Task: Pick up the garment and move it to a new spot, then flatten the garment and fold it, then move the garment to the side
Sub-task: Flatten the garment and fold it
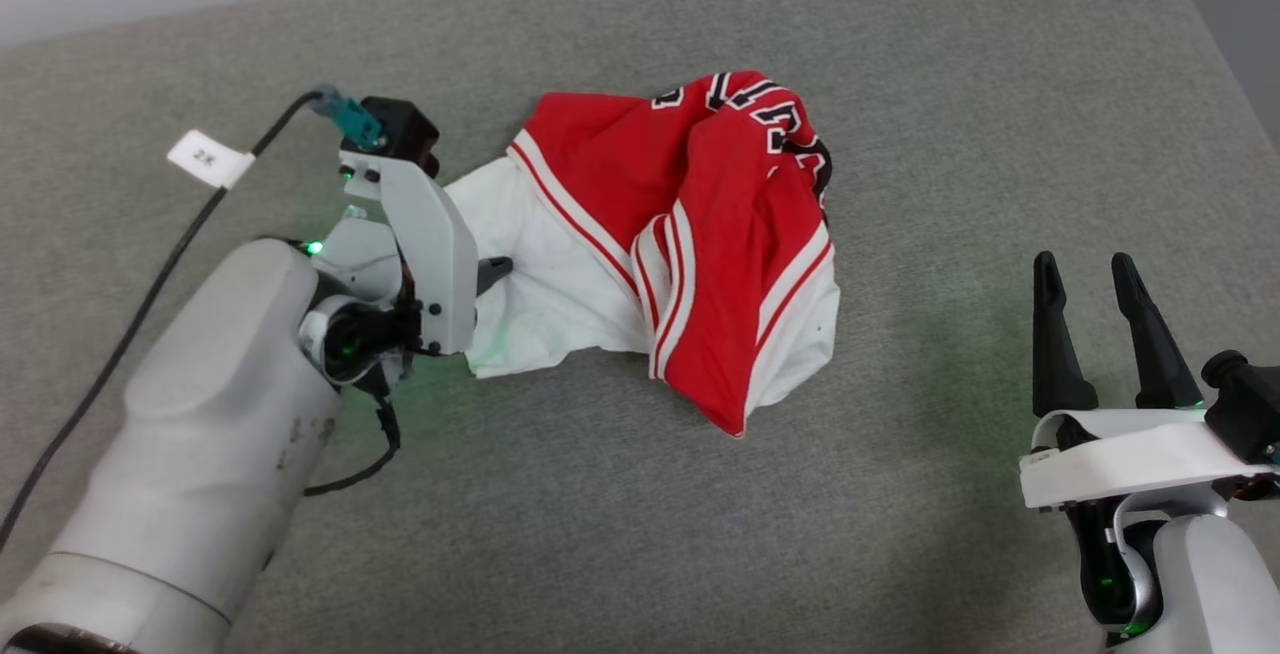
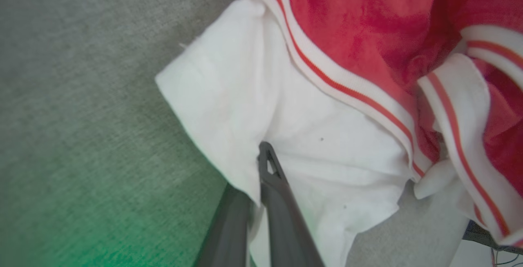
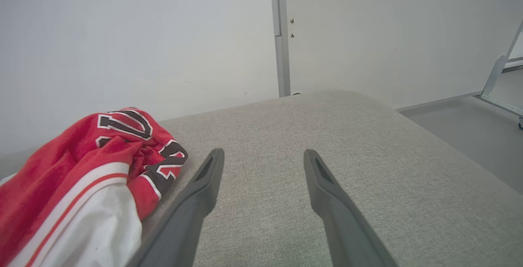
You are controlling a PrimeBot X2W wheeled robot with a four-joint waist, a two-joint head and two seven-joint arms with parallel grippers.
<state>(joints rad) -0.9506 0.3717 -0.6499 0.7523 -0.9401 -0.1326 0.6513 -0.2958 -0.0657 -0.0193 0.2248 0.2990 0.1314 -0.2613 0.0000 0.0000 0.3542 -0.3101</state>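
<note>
Where the garment [image 1: 690,234] lies crumpled in a heap on the grey cloth-covered surface [image 1: 600,534], it sits towards the middle and far side of the head view, red body bunched up on the robot's right, white sleeve spread out flat on the robot's left; black letters with white outlines show on the highest fold at the back. The left gripper [image 1: 497,272] reaches in from the left at the edge of that white sleeve; in the left wrist view the left gripper [image 2: 255,177] has its two dark fingers drawn together with a fold of the white cloth caught between them, one finger on top of the fabric, the other below its edge. The garment [image 2: 327,116] there shows the red-and-white striped trim running beside the sleeve. The right gripper [image 1: 1085,269] stands well apart from the shirt at the lower right, fingers spread wide and holding nothing; in its own wrist view the right gripper [image 3: 263,156] points across bare grey surface, with the garment [image 3: 81,177] off to one side. A black cable [image 1: 150,294] with a white tag [image 1: 208,158] trails from the left arm.
</note>
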